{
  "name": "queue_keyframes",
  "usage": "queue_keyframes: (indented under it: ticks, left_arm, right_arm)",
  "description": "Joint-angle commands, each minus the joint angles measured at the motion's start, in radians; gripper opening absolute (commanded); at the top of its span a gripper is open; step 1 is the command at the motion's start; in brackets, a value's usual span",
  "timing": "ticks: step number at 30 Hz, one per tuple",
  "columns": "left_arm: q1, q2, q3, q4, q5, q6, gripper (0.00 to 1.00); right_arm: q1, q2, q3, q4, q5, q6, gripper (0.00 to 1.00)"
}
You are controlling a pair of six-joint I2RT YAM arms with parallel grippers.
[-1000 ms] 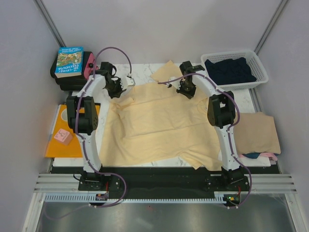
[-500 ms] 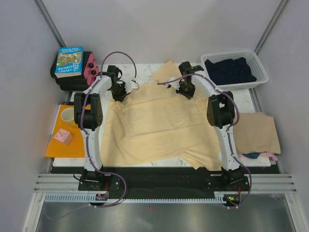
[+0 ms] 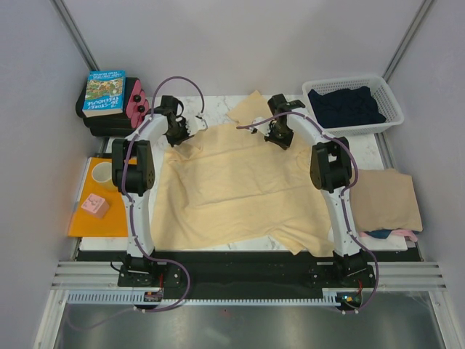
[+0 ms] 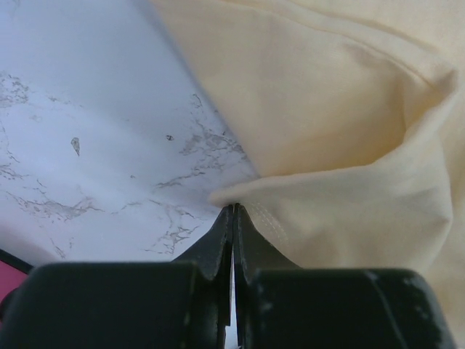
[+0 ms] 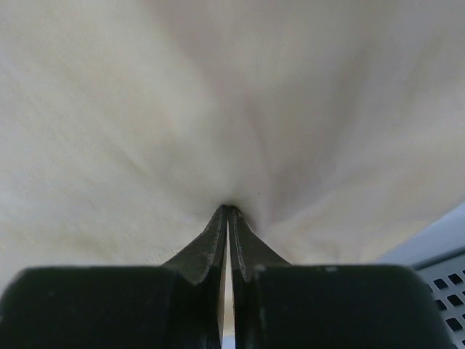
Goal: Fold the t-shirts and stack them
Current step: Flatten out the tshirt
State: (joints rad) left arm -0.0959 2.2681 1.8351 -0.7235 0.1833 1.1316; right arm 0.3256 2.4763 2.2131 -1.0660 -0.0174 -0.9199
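The large pale yellow t-shirt (image 3: 232, 185) lies spread over the marble table. My left gripper (image 3: 187, 131) is at its far left corner. In the left wrist view the left gripper (image 4: 232, 207) is shut on a stitched hem fold of the yellow shirt (image 4: 341, 145). My right gripper (image 3: 272, 134) is at the far edge near the collar. The right wrist view has it (image 5: 227, 209) shut on a pinch of yellow cloth (image 5: 218, 109). A folded tan shirt (image 3: 385, 198) lies at the right, with a pink one (image 3: 405, 233) peeking from under it. A dark navy shirt (image 3: 345, 105) fills the white basket (image 3: 394, 110).
A book (image 3: 105, 93) rests on a black box at the far left, with a pink item (image 3: 135, 103) beside it. The flat orange sheet (image 3: 81, 222) at the left carries a pink block (image 3: 95, 206) and a cup (image 3: 102, 173).
My left arm has swung its elbow inward, and the yellow shirt's far left corner is about where it was. The right gripper is about where it was.
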Motion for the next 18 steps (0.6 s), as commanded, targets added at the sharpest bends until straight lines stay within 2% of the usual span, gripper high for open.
queue_keyframes:
  ticks: [1,7,18]
  left_arm:
    - [-0.001,0.010,0.001,0.036,0.001,-0.041,0.02]
    - [-0.004,0.030,-0.005,0.038,-0.018,-0.041,0.02]
    - [-0.005,0.085,-0.010,0.136,-0.228,-0.056,0.02]
  right_arm:
    - [0.006,0.013,0.011,0.020,0.008,0.004,0.09]
    - [0.006,0.013,0.011,0.018,0.011,-0.007,0.09]
    - [0.006,0.021,0.031,0.021,0.011,-0.014,0.09]
